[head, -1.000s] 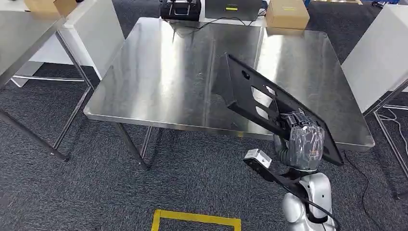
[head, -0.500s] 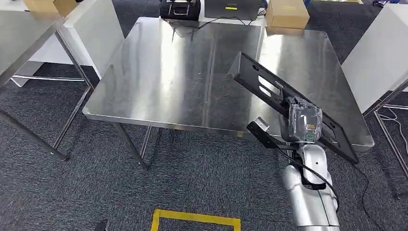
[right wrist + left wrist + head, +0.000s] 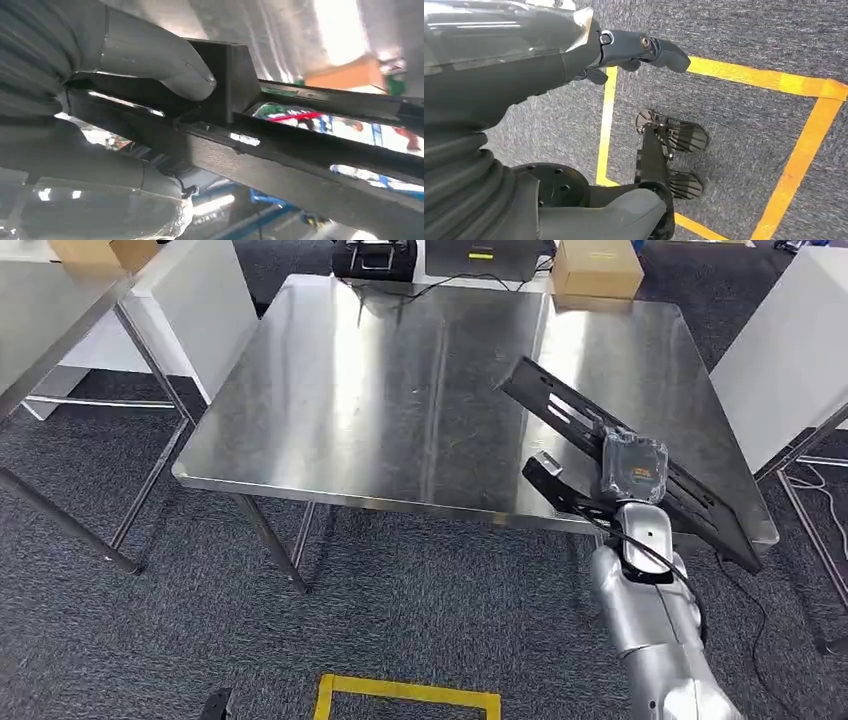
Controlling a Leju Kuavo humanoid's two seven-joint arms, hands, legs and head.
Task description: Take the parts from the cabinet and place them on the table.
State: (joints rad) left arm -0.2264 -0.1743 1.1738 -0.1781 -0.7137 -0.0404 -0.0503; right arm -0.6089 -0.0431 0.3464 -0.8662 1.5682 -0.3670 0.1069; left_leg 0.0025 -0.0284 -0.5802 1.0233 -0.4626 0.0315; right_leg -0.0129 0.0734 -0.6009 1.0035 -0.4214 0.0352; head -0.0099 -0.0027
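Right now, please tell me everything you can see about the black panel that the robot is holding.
The black panel is a flat, matte, rigid-looking plate, long and narrow as seen, with several elongated cutouts and a raised rim. The right hand grips it partway along, the thumb pressing on a raised block of the panel. It is tilted, its far end over the steel table, its near end past the table's front right corner. Whether it touches the table cannot be told.

The right hand held a flat panel tilted over the right part of the table. Behind the table's far edge sat a box to the right and a case to its left.
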